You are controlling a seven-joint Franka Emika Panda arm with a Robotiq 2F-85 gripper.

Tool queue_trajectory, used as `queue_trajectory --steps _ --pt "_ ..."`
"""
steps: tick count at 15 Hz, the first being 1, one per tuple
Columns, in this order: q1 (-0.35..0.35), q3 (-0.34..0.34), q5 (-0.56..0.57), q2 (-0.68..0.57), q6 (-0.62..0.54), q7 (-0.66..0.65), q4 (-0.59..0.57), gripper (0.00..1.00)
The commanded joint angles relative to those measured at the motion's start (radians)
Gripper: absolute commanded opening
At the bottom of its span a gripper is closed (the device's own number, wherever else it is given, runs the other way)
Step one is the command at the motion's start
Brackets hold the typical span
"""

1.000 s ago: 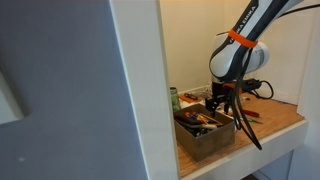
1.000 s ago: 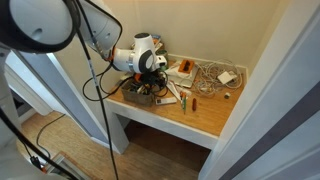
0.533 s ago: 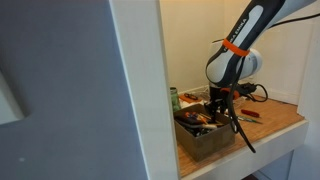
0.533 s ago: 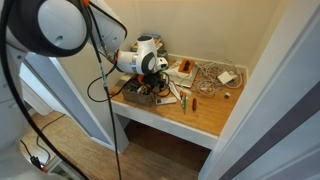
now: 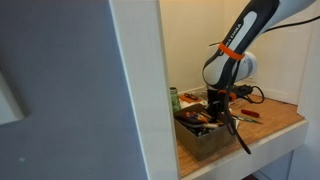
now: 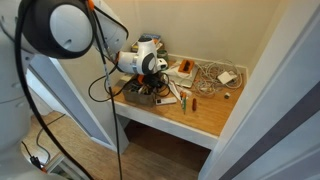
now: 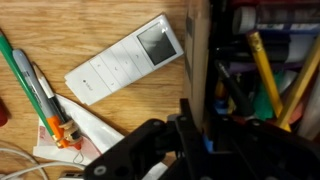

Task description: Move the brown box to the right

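- Brown box (image 5: 205,140), packed with pens, sits at the front edge of the wooden shelf (image 5: 275,125).
- Gripper (image 7: 196,122) straddles the box wall, fingers clamped on it.
- White remote (image 7: 125,58) lies just beside the box.

Exterior views share the desk (image 5: 275,128): low and near past a wall (image 5: 135,80), high and far over the desk (image 6: 205,118); wrist straight down, close.
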State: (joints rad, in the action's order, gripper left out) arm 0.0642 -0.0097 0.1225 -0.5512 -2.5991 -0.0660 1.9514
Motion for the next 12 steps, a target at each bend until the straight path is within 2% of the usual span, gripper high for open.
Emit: queue_trajectory --steps 1,7,12 --pt "-0.003 0.006 -0.018 -0.004 0.051 0.018 -0.034 0.04" --pt "-0.049 0.062 -0.121 0.069 0.251 0.077 -0.071 0.04" --pt "-0.073 0.083 -0.208 0.102 0.395 0.127 -0.135 0.04"
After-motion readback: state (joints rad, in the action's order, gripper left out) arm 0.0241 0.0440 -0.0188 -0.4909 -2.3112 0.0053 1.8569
